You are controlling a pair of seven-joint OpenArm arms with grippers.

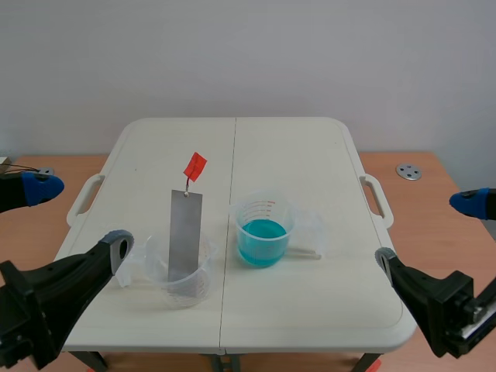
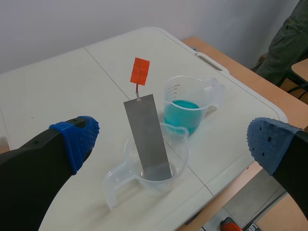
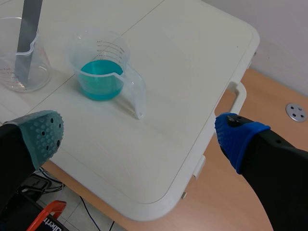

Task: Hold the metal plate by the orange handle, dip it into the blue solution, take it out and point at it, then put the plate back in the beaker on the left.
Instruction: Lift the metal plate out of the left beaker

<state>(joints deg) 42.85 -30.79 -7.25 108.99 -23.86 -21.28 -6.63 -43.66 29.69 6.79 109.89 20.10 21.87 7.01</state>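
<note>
A grey metal plate (image 1: 184,232) stands tilted in the empty clear beaker (image 1: 184,277) on the left. Its orange handle (image 1: 194,166) sticks up above the rim. To the right stands the beaker of blue solution (image 1: 263,232). My left gripper (image 1: 77,218) hangs open near the table's left front, apart from both beakers. In the left wrist view the plate (image 2: 147,137) and handle (image 2: 140,71) lie ahead of the open left gripper (image 2: 171,134). My right gripper (image 1: 430,232) is open at the right front. The right wrist view shows the right gripper (image 3: 139,130) short of the blue beaker (image 3: 101,67).
Both beakers rest on a white folding table (image 1: 294,155) with side handles, set on a wooden surface. A small metal disc (image 1: 408,171) lies on the wood at the right. Someone's olive-green clothing (image 2: 288,43) shows beyond the table's far corner.
</note>
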